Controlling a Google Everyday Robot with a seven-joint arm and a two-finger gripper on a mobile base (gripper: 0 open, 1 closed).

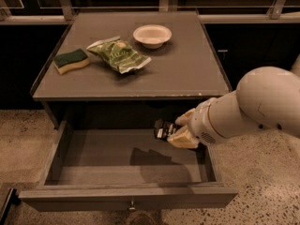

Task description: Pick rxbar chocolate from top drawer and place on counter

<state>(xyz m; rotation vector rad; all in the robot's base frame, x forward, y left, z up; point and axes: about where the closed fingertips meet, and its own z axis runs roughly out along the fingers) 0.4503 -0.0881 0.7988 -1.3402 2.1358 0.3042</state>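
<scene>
The top drawer is pulled out below the counter, with a small metal knob on its front. My gripper reaches in from the right on a white arm. It is shut on the rxbar chocolate, a small black wrapper with white print. The bar hangs above the drawer's floor, just under the counter's front edge, and casts a shadow on the floor. The rest of the drawer floor that shows is bare.
On the counter lie a green and yellow sponge at the left, a crinkled green chip bag in the middle and a white bowl at the back. Speckled floor surrounds the cabinet.
</scene>
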